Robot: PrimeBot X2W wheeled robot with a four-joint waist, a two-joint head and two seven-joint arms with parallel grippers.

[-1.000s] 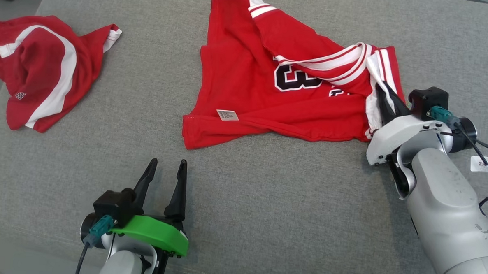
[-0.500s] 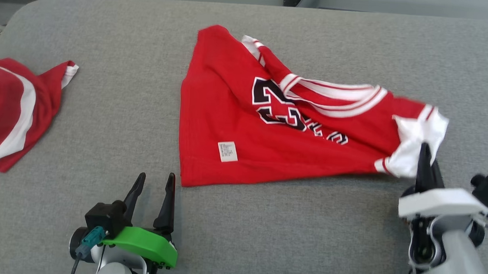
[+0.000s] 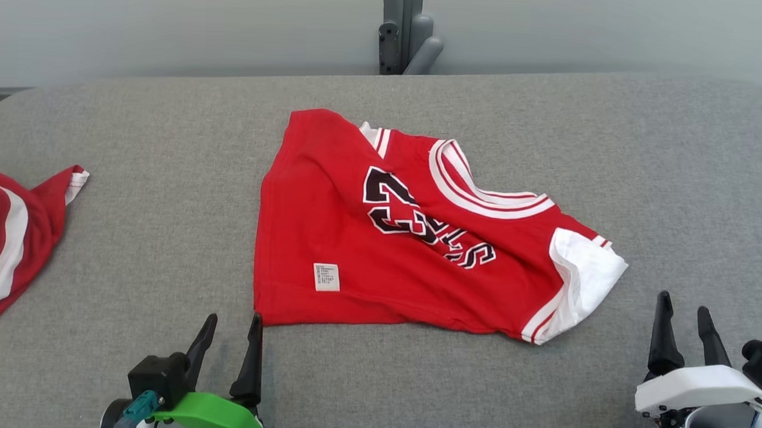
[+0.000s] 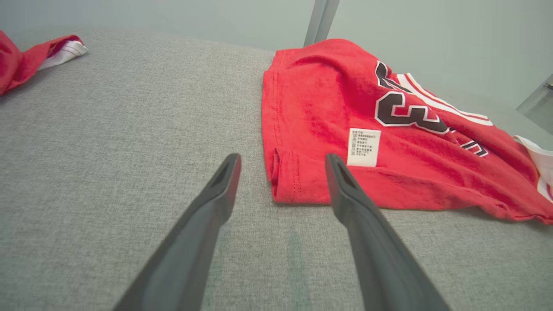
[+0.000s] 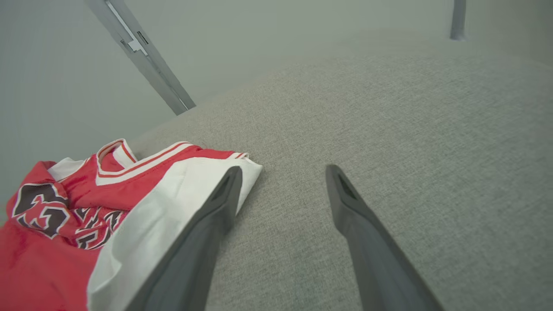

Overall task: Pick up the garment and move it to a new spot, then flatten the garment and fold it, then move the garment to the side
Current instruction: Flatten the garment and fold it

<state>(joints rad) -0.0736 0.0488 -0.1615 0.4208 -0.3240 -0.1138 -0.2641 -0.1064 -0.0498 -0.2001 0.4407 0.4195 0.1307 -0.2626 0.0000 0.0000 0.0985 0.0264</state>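
Shirt [image 3: 354, 238] looks soft and floppy, so left gripper [image 3: 235, 318] and right gripper [image 3: 683, 304], both spread and empty, should pinch its 7 and 4 o'clock corners.

Left gripper [image 4: 283, 162] fingers spread wide over the grey cushion [image 4: 108, 129]. Red jersey [image 4: 328, 103] corner sits right between the tips.

Grey fabric surface [image 3: 166, 134] (rounded corners), pale wall [image 3: 171, 18], grey post [image 3: 402, 28]

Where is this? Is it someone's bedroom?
Probably not. It looks like a robot practice room: a red jersey lies on a big grey padded table, with a bare pale wall and a metal post behind.
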